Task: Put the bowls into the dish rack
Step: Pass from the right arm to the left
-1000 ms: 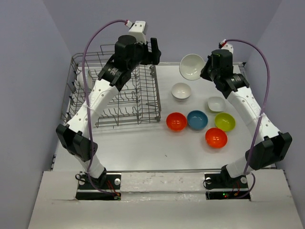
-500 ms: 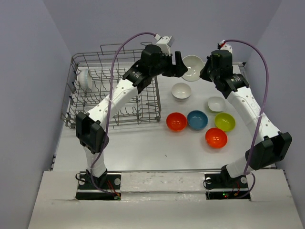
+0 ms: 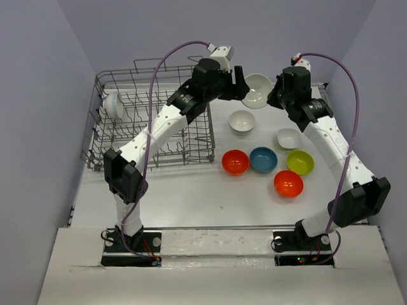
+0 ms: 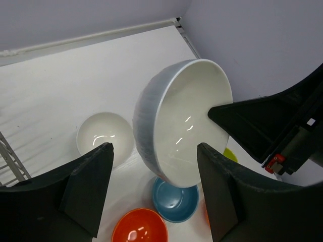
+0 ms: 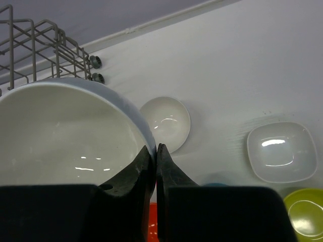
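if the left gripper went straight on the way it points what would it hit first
Most likely the large white bowl pinched by the right gripper, dead ahead of the left gripper; exact gap unclear.

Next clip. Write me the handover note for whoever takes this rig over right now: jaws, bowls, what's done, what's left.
Right gripper: jaws shut on the rim of the big white bowl, held in the air.
Left gripper: jaws open on either side of that bowl, not gripping it.
Done: one racked bowl stands at the left end of the rack.
Left: the held bowl, plus on the table the small white bowl, square white dish, left orange bowl, blue bowl, green bowl and right orange bowl.
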You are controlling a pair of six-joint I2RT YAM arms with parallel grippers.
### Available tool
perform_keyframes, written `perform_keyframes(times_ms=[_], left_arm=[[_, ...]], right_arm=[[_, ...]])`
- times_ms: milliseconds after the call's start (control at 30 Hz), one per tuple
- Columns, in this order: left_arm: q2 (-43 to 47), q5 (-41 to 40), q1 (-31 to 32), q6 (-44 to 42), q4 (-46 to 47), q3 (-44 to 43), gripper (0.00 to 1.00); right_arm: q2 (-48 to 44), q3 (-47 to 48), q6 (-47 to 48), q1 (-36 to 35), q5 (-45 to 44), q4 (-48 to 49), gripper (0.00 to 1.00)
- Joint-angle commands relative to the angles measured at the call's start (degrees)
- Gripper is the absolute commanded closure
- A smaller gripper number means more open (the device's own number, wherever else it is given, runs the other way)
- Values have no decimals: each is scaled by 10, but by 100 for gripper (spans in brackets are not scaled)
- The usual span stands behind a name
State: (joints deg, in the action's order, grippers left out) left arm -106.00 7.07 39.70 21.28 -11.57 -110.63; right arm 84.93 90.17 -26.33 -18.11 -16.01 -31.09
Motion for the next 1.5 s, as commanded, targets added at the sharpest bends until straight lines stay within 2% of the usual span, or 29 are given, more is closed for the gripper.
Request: perform_keyframes(times_ms=[0,267,533,800,967,1467], left_arm=[[-9,-60,20,-27,-20,-62,24],[-49,-155,40,-43,-68,-133,28],[-61,-231,50,-52,-86,-144,31],[-62,-252,52,-59,-91,-151,32],[-76,-247,52,-61,-103,-171,39],[-86,-254,53,-61,-108,-173,45]], right_arm=[[-29,31,-7,-16,5,39,99],[-14,54,-13,-39,-63,27,99],[16,82,-1,-56,-153,12,99],[29,84,5,-61,-175,14,99],[28,84,7,-67,-176,20,99],[39,118,13,-77,-176,16,99]])
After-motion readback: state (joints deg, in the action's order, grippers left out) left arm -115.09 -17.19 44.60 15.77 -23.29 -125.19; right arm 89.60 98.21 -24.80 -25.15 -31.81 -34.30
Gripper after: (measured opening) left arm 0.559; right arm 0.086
